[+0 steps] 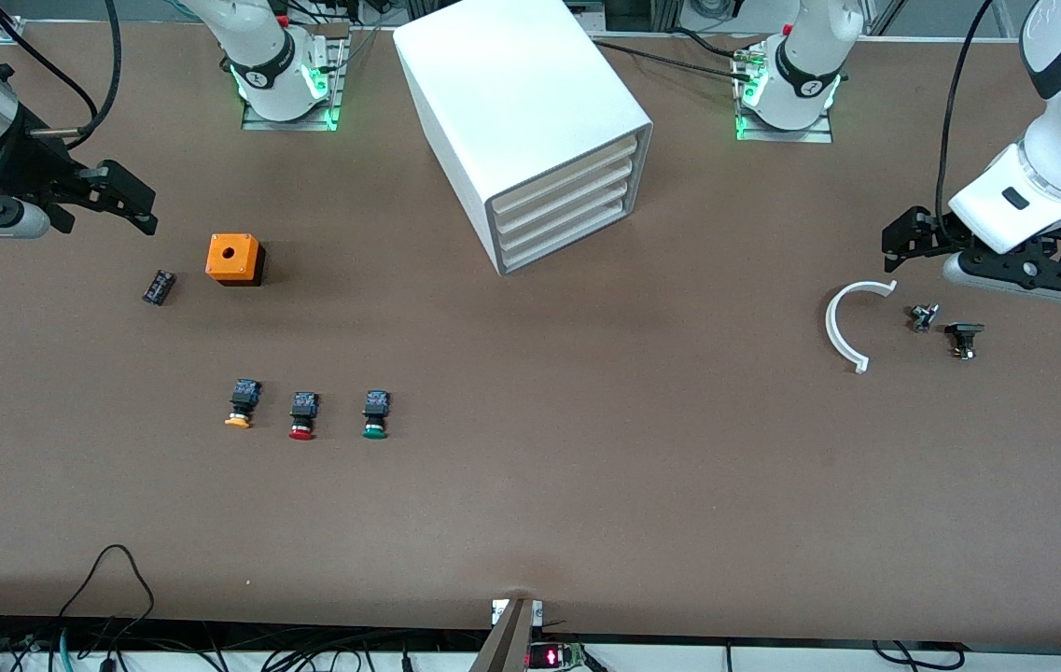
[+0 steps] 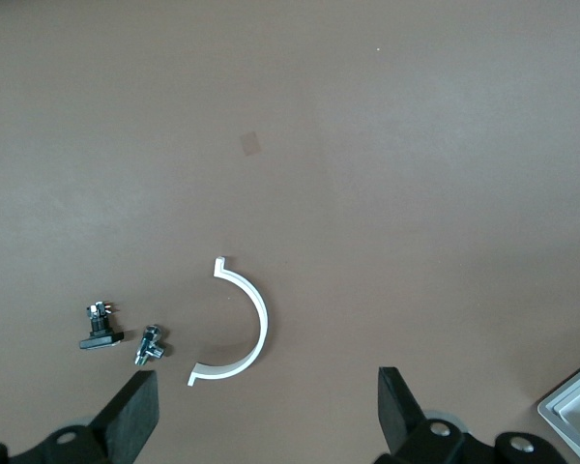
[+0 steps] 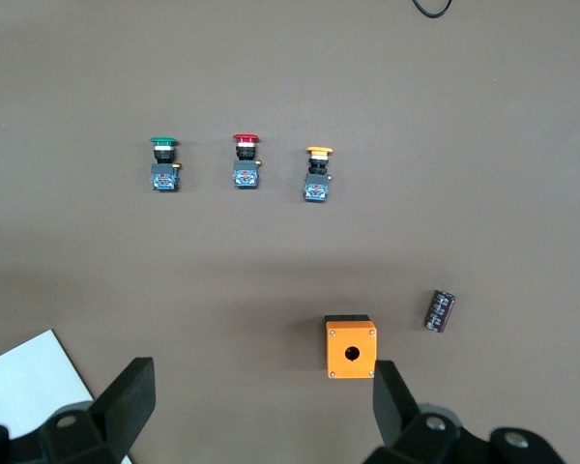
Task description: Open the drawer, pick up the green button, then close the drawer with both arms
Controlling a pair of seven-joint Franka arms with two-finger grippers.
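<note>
All four drawers flush shut, green button out on surface in row with red and yellow ones, well apart from both tools; left tool and right tool spread wide, holding nothing, hovering at either end — fits either drawer still to open or job finished.

**Open ground around my fingers, clutter at either end**

My left gripper hangs with its fingers spread wide; under them lies a white curved plastic clip, and just beside it two small dark metal fittings. Between that cluster and the white four-drawer cabinet the brown table lies bare, a clear lane to the drawer fronts.

My right gripper is spread too. Near its fingers stand an orange box with a round hole and a small black block. Three push buttons, green-capped, red-capped and yellow-capped, sit in a row with narrow gaps between them.
</note>
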